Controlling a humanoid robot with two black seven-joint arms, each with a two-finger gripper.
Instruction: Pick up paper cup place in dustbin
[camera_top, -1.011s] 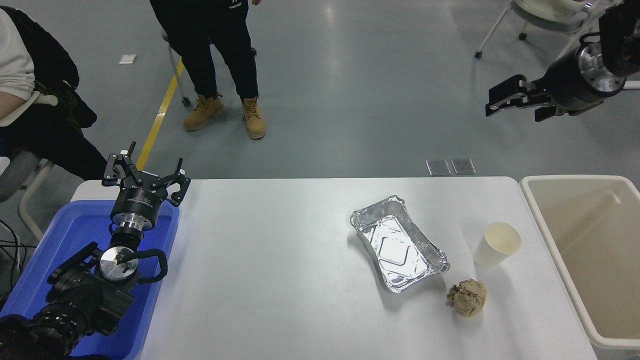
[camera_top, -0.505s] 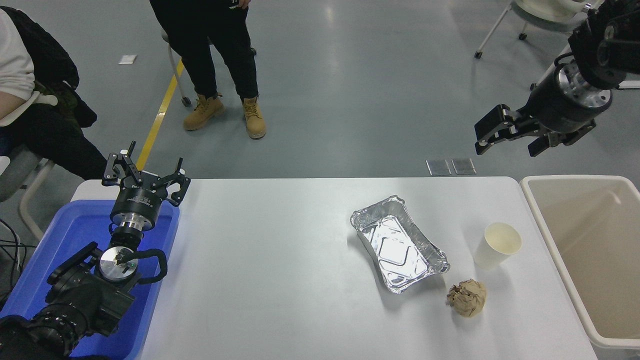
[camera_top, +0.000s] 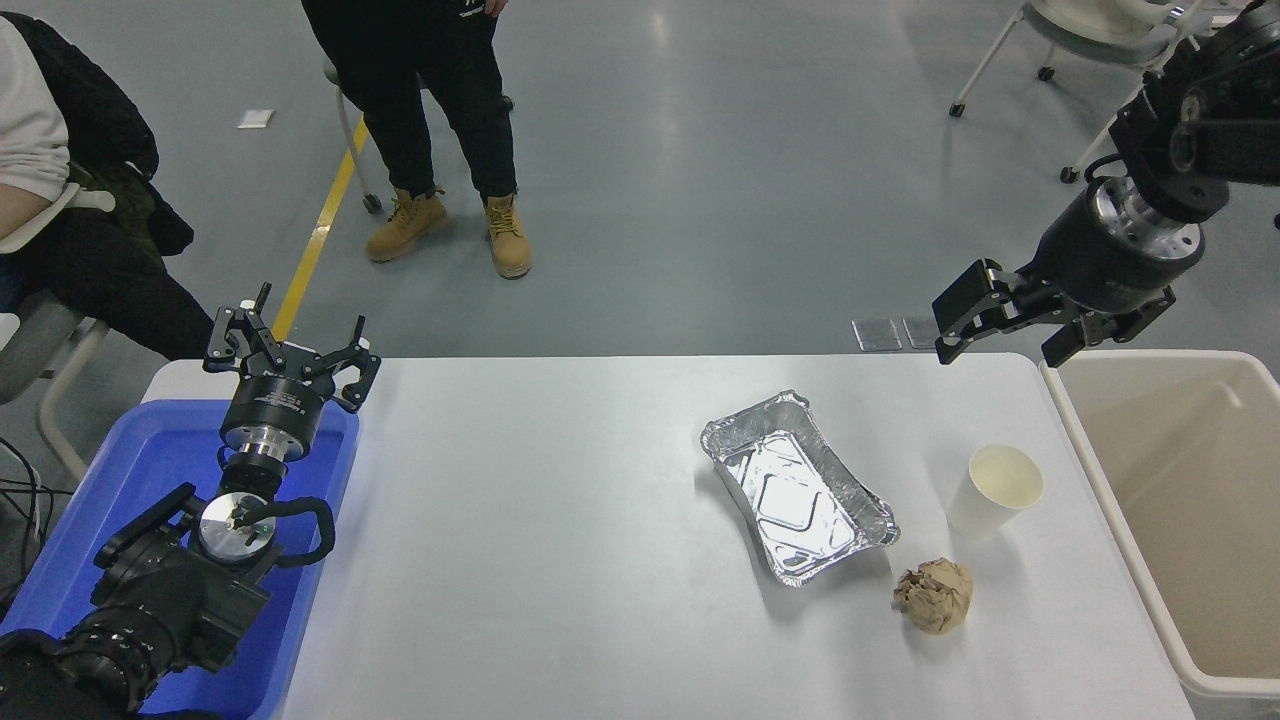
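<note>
The white paper cup (camera_top: 994, 492) stands upright on the table's right side, its cream inside showing. Just right of it, beside the table's right edge, sits the large beige dustbin (camera_top: 1100, 478), with nothing seen inside. My right gripper (camera_top: 1003, 340) hangs open above the table's far right corner, well beyond and above the cup, holding nothing. My left gripper (camera_top: 290, 352) is parked open at the lower left, over the blue bin.
A silver foil tray (camera_top: 798, 487) lies left of the cup and a crumpled brown paper ball (camera_top: 934, 594) sits in front of it. A blue bin (camera_top: 130, 500) is at the table's left end. A person stands beyond the table; another sits at the far left.
My right arm has come down and slightly left, from high above the floor toward the table's far right corner. The cup, tray, paper ball and left arm have not moved.
</note>
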